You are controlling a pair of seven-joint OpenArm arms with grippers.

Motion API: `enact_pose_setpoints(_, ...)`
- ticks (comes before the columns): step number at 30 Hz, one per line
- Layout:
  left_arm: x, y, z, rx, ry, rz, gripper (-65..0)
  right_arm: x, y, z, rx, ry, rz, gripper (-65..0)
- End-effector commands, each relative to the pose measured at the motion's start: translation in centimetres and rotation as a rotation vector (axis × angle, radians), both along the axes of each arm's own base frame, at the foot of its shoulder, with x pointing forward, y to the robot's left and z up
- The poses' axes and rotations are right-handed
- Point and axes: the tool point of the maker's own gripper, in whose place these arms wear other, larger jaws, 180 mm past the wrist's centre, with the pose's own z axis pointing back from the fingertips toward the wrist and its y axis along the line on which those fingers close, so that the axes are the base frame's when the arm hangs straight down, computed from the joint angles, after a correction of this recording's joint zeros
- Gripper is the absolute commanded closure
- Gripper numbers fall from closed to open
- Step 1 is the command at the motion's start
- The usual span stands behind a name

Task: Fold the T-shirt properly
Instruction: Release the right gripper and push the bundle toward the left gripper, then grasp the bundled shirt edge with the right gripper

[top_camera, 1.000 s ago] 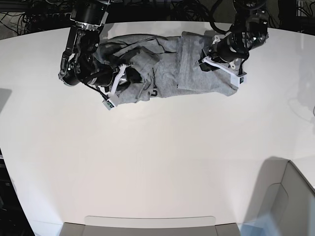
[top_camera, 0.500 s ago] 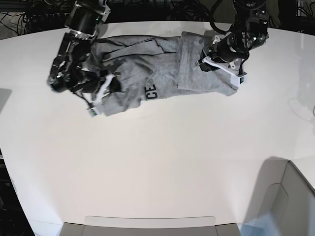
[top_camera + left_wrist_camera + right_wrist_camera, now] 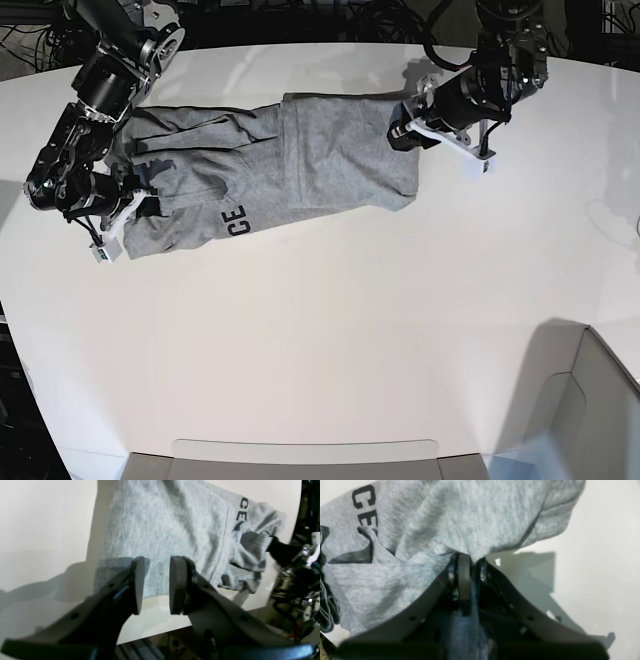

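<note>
At the left of the base view, the right gripper pinches a bunched edge of the T-shirt; the right wrist view shows cloth squeezed between its pressed-together jaws, with a fold hanging down behind them, blurred. The grey shirt lies stretched sideways across the far half of the white table, wrinkled toward the left end, with black letters "CE" showing on a turned-up edge; the rest of the print is hidden in folds. At the right, the left gripper sits at the shirt's right end. Its wrist view shows its jaws spread apart, holding nothing, above the cloth's edge.
</note>
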Motion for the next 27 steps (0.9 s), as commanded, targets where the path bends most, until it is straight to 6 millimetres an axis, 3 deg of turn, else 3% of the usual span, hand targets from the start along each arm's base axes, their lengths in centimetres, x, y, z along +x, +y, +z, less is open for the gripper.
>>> enact_pose_setpoints(1, 0.7, 0.2, 1.0, -0.004, -0.032, -0.007, -16.5, 1.5, -0.5, 1.7, -0.011, -0.067, 0.003, 0.0)
enact_pose_setpoints(5, 1.3, 1.8, 1.2, 0.045, -0.047, -0.003, -16.5, 2.2, -0.6, 4.1, -0.064, -0.147, 0.011, 0.0)
enact_pose_setpoints(9, 1.7, 5.4, 1.3, 0.103, -0.054, 0.069, -16.5, 3.1, 2.4, 7.7, -0.09, -0.286, 0.032, 0.0)
enact_pose_setpoints(11, 0.6, 8.0, 0.9, 0.153, -0.026, 0.108, -16.5, 3.2, 5.4, 8.9, -0.091, -0.332, 0.079, 0.0)
enact_pose_setpoints(16, -0.6, 12.2, 1.0, 0.224, 0.007, 0.176, -16.5, 1.9, 12.7, 10.7, 0.002, -0.357, 0.105, 0.0)
enact_pose_setpoints(21, -1.3, 13.7, 0.7, 0.241, 0.027, 0.215, -16.5, 0.5, 18.7, 12.2, 0.109, -0.397, 0.125, 0.0)
enact_pose_setpoints(27, -1.1, 13.8, 0.8, 0.243, 0.022, 0.218, -16.5, -2.1, 26.5, 12.4, 0.271, -0.362, 0.121, 0.0)
